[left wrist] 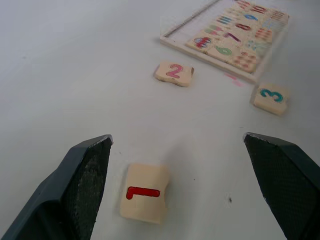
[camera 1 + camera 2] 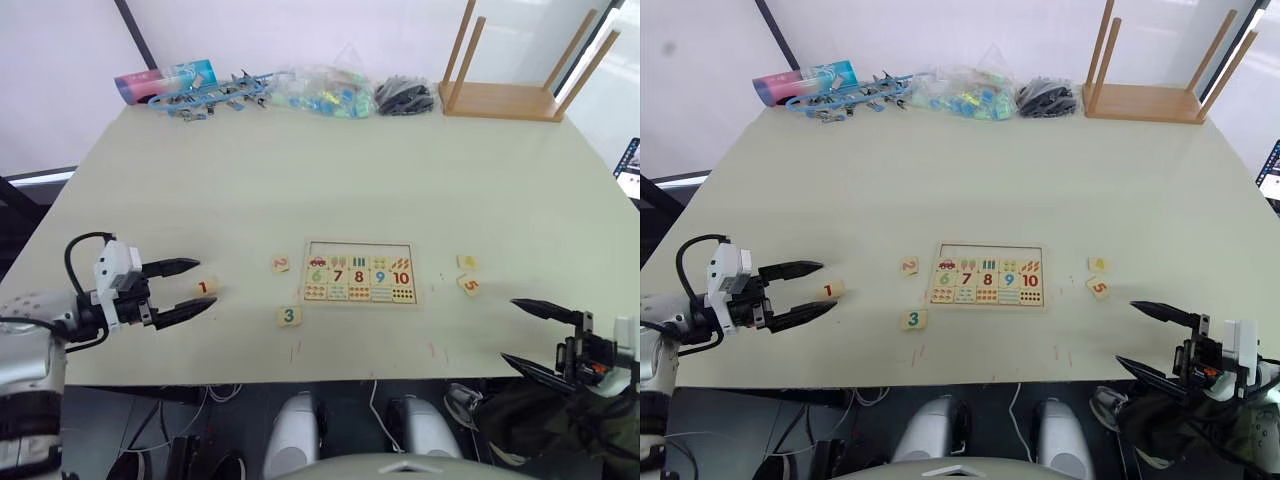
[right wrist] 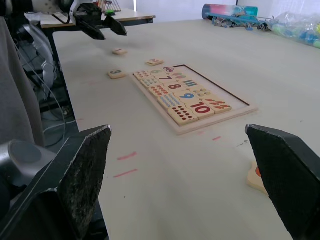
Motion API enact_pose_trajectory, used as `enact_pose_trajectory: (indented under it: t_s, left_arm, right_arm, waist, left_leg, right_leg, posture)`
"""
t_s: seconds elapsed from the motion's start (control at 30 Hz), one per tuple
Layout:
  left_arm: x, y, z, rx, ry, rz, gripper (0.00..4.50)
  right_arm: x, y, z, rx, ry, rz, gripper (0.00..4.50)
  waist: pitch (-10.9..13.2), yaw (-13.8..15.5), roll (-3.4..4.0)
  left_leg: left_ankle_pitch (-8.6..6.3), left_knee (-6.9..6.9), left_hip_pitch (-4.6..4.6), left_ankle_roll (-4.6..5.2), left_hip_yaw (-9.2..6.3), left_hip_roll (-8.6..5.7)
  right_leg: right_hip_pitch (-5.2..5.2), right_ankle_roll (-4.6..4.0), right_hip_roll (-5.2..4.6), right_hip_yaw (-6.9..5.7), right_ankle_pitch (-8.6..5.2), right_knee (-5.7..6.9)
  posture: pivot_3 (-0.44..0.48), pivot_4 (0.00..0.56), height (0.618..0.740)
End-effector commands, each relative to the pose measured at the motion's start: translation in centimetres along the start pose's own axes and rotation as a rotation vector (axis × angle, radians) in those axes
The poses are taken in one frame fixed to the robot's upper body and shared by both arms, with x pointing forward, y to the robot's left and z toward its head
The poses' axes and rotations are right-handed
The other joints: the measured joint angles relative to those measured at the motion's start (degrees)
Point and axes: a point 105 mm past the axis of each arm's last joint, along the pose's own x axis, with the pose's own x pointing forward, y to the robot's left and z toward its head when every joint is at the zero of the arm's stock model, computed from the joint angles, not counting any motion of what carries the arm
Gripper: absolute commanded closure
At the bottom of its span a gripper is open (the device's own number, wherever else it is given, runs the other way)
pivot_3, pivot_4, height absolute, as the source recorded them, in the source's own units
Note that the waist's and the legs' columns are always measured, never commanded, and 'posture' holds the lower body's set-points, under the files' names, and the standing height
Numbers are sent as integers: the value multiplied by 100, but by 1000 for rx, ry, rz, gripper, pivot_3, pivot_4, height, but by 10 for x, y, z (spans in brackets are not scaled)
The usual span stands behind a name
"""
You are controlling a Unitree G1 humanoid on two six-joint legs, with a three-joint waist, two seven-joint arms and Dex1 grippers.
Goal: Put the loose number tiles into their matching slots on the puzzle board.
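Left gripper [image 2: 205, 283]: well left of the puzzle board [image 2: 359, 245], low over the table [image 2: 330, 170], fingers spread wide apart and holding nothing.
Tile 1 [image 2: 204, 287]: red digit, flat on the table left of the board, lying in the gap between the left gripper's two fingertips; the left wrist view shows it nearer one finger, with no contact that I can see.
Tile 2 [image 2: 281, 264]: pink digit, loose on the table just beside the board's left edge.
Tile 3 [image 2: 289, 316]: green digit, loose on the table near the board's lower-left corner, on the robot's side of tile 2.
Puzzle board: pale-wood tray with a thin rim, flat near the table's middle; the three rows nearer the robot are filled, with 6, 7, 8, 9, 10 and picture or dot tiles.
Matching slots [image 2: 359, 249]: the strip along the board's far edge, bare wood with no tile in it.
Tile 4 [image 2: 467, 262]: yellow digit, loose on the table to the right of the board.
Tile 5 [image 2: 469, 285]: orange digit, just beside tile 4 on the robot's side, slightly turned.
Right gripper [image 2: 512, 331]: right of the board and nearer the robot than tile 5, fingers wide apart, empty, clear of every tile.
Stool [image 2: 510, 95]: lying upside down at the far right corner, well beyond the board.
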Motion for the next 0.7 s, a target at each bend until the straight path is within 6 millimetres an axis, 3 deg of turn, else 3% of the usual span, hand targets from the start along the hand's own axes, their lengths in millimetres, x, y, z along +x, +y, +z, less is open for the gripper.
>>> enact_pose_trajectory:
  t_s: [0.03,0.2,0.7]
  left_arm:
    - [-11,8,-4,67,79,-50,35]
    - [-6,26,-8,111,187,-72,35]
    - [13,29,-18,98,230,-130,35]
  right_arm:
    - [1,0,8,-39,-15,-3,0]
    - [6,0,10,-42,-19,4,0]
    - [8,0,16,-47,-20,-5,0]
  waist:
    - [-1,0,-1]
    - [-2,10,-3]
    - [-5,12,-6]
  left_leg:
    - [1,0,-9,3,-1,-1]
    - [3,26,-46,5,-1,-6]
    - [4,40,-44,7,0,-8]
  right_leg:
    - [-5,0,4,-4,0,-2]
    - [-13,2,10,-30,2,-1]
    - [-10,4,12,-29,2,20]
  posture:
    - [0,150,738]
    - [0,150,738]
    - [0,150,738]
